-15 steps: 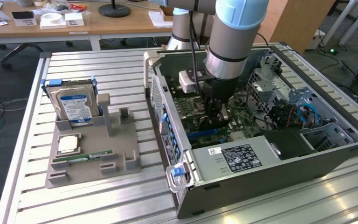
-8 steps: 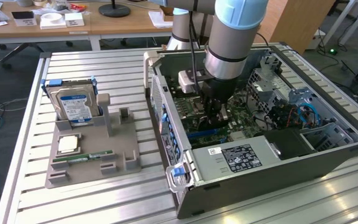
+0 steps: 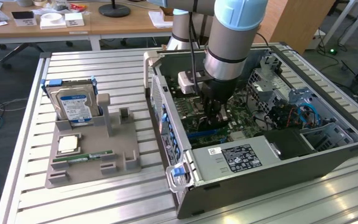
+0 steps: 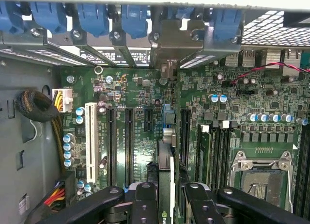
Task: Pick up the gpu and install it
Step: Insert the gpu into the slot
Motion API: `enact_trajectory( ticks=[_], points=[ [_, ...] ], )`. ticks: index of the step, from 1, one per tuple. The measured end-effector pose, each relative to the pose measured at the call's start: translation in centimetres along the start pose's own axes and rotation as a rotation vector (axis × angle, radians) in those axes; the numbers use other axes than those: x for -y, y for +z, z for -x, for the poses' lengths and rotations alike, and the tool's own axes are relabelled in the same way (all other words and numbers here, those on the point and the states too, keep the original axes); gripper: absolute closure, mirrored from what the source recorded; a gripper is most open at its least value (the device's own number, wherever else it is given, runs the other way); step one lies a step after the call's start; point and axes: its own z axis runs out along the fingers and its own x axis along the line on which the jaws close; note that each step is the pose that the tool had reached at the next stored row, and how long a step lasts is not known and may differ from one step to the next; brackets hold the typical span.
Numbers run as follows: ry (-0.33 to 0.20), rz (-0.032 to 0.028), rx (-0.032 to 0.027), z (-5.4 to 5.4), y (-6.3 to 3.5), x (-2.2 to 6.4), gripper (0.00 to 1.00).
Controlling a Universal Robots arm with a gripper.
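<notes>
The gpu (image 4: 165,171) shows edge-on as a thin dark card between my black fingers (image 4: 145,204), just above the green motherboard (image 4: 140,88). It sits in line with the gap between the long black slots (image 4: 129,146) and the slot (image 4: 185,136) beside it. Whether its edge touches a slot is hidden. In the exterior view my gripper (image 3: 211,114) reaches straight down inside the open computer case (image 3: 253,182), shut on the gpu (image 3: 206,124) low over the board.
A grey holder (image 3: 92,172) on the exterior view's left carries a blue-labelled hard drive (image 3: 73,105), a green memory stick (image 3: 82,156) and a square chip (image 3: 68,143). Inside the case are blue bracket clips (image 4: 92,15), a CPU socket (image 4: 261,180), cables (image 4: 38,105) and the power supply (image 3: 241,156).
</notes>
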Motion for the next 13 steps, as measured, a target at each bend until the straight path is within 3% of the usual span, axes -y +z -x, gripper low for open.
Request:
enact_trajectory(
  ticks=[13],
  points=[
    [0.0, -0.0001, 0.0002, -0.01, 0.31, -0.06, 0.74]
  ],
)
